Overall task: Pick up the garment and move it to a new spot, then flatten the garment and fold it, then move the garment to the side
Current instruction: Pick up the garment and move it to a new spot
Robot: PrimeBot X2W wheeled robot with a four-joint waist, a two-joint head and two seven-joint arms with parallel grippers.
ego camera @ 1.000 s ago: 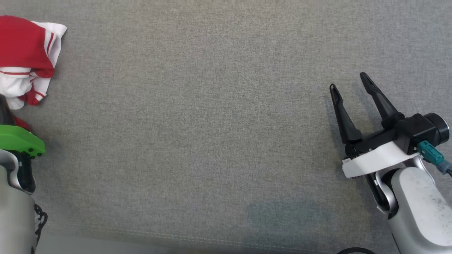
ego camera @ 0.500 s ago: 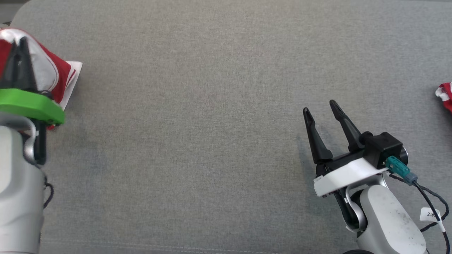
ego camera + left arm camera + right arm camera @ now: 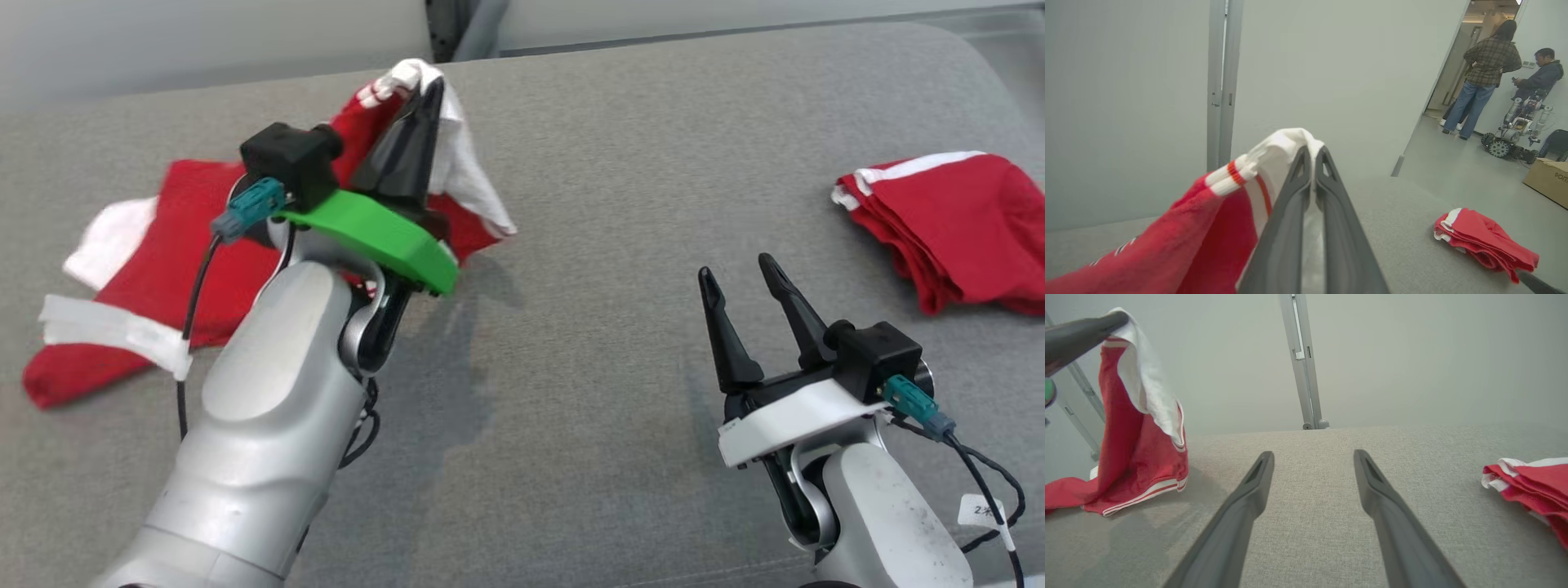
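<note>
Left: garment (image 3: 204,245) half-raised, its white hem clamped between the fingers of the left gripper (image 3: 431,94), the rest trailing on the counter (image 3: 604,204). Relocation looks under way; flattening, folding and setting aside remain. Right gripper (image 3: 735,268): fingers apart, empty. Far right: a second, folded garment (image 3: 955,220).

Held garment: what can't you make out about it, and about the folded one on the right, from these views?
- Head view: the left forearm and green mount cover the middle of the held garment; its type is unclear.
- Left wrist view: the left gripper, shut, hides how much cloth is pinched; the bottom edge cuts off the rest.
- Head view: the right edge cuts off the folded garment.
</note>
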